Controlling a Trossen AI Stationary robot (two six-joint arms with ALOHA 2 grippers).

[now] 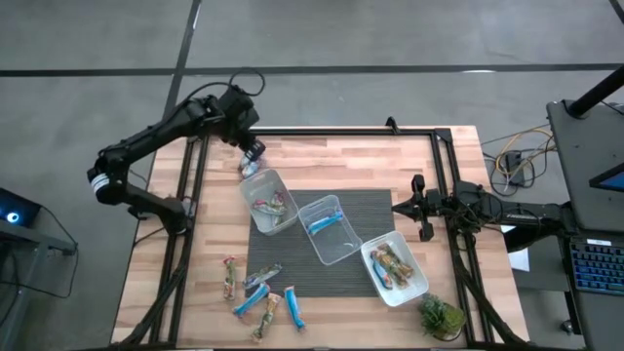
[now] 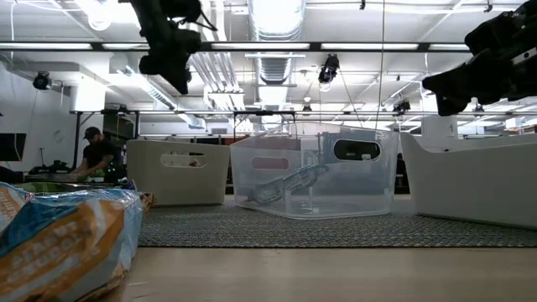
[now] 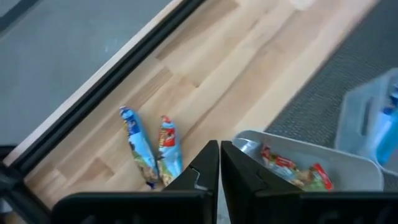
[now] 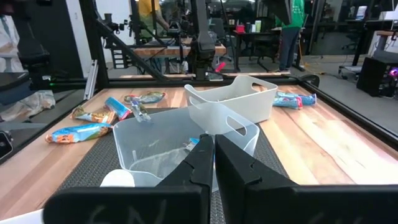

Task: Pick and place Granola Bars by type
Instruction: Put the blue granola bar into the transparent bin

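step: between picks — our left gripper [image 1: 252, 153] and right gripper [image 1: 400, 207] hang with fingers shut, holding nothing | next: open over the loose Granola Bars [image 1: 255, 290] on the worktop [image 1: 331, 156]

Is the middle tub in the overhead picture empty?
No, the middle tub on the dark mat holds a blue-wrapped granola bar.

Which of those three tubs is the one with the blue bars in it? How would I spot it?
Start at the dark mat in the middle of the wooden table. Three tubs sit on it in a slanting row, and yours is the middle tub. It holds only bright blue wrappers, while the tubs on either side hold bars with red and green print.
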